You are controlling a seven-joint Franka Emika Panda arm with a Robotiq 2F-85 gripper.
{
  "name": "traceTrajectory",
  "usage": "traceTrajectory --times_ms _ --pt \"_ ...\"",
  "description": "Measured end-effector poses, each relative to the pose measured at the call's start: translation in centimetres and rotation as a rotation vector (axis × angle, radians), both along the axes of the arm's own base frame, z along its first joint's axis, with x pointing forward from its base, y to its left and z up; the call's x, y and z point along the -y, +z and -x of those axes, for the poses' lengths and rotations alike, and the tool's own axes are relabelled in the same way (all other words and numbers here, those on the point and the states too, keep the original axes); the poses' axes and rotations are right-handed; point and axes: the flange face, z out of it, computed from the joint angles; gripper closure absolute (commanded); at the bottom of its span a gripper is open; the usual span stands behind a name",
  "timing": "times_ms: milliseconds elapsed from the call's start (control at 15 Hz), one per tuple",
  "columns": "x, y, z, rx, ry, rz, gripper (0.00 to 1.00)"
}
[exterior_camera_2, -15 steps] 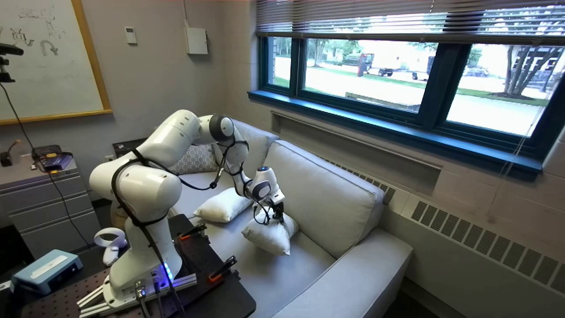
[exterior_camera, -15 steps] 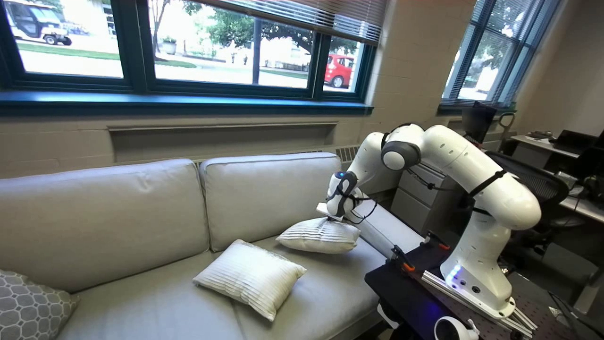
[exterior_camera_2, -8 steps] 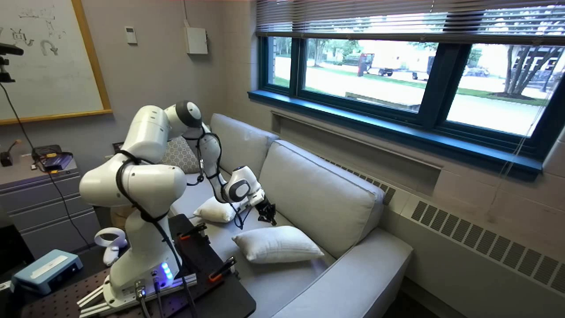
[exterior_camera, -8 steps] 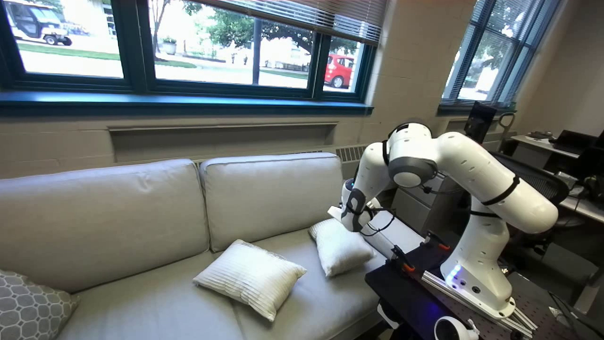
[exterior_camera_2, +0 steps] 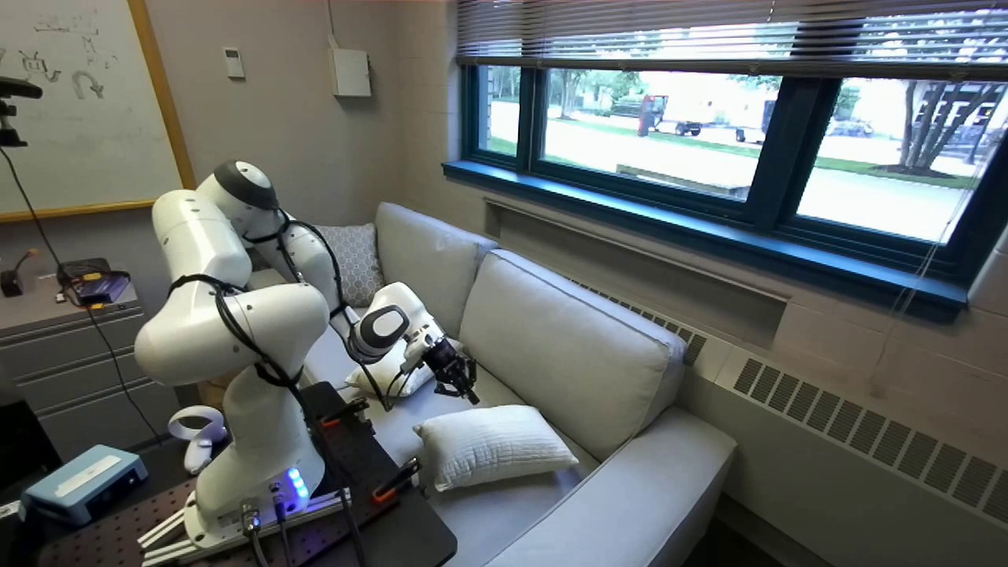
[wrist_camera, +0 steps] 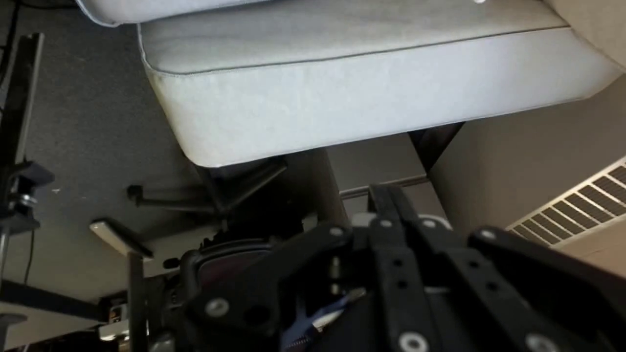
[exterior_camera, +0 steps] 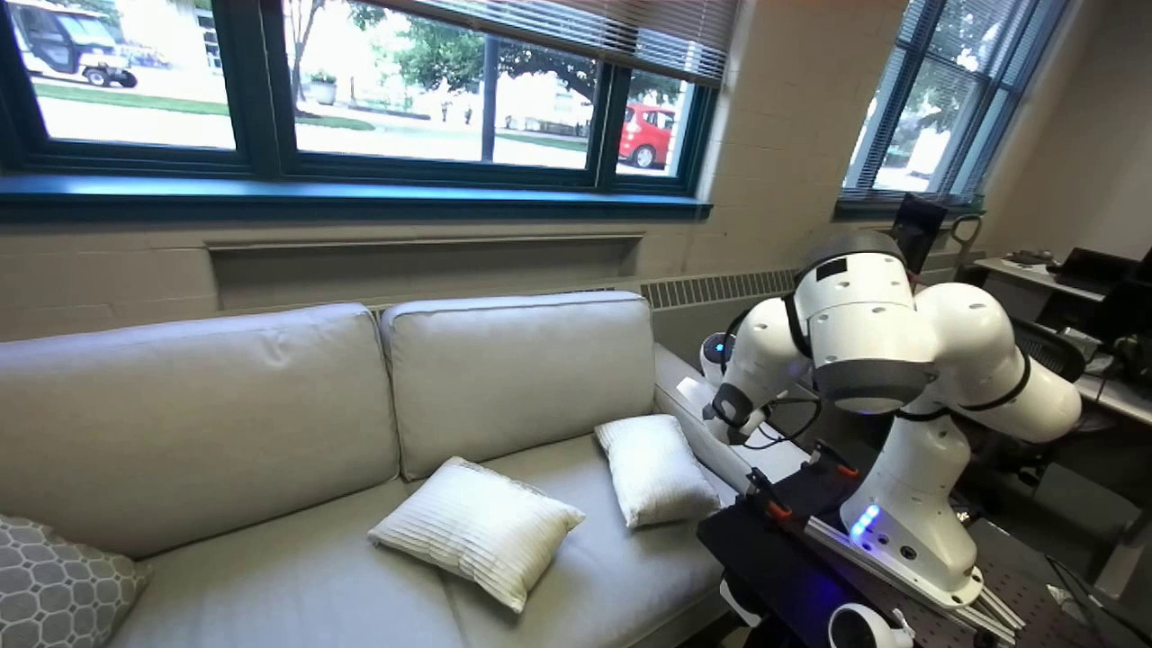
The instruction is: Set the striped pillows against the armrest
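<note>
Striped pillows (exterior_camera: 655,470) lie on the sofa (exterior_camera: 342,432), two of them, right and left. My arm (exterior_camera: 868,351) has drawn back toward the near side over the last second. At the sofa's right end the armrest (exterior_camera_2: 646,488) now has company close by: the right pillow (exterior_camera_2: 498,447), bunched beneath the arm's tip a second ago, has dropped rightward and lies loose on the seat (exterior_camera: 603,560), not propped upright; whether a corner touches the armrest I can't tell. The left pillow (exterior_camera: 477,531) hasn't stirred and lies well apart from the armrest. My gripper (wrist_camera: 389,189) has its jaws pressed together with nothing between them. As I read it, the right pillow is roughly delivered, perhaps wanting a nudge, and the left pillow is my next fetch.
</note>
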Motion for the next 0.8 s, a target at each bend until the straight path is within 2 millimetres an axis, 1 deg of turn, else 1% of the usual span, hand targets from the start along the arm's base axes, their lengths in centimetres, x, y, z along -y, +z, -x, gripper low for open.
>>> traceTrajectory --times_ms 67,133,200,267,333,400,600,667,800 --pt "-0.6 0.8 0.0 0.002 0.043 -0.004 0.64" --pt "-1.5 1.4 -0.4 0.002 0.095 -0.018 0.57" --pt "-2.4 2.0 -1.2 0.004 0.145 -0.034 0.51" --pt "-3.3 2.6 -2.1 0.012 0.194 -0.051 0.42" --pt "-4.1 3.2 -3.3 0.022 0.246 -0.067 0.36" --pt "-4.9 3.8 -4.5 0.038 0.295 -0.083 0.27" --pt "-6.6 5.2 -8.6 0.088 0.433 -0.133 0.05" --pt "-7.0 5.3 -9.9 0.102 0.476 -0.151 0.00" --pt "-7.9 5.3 -12.7 0.113 0.567 -0.190 0.00"
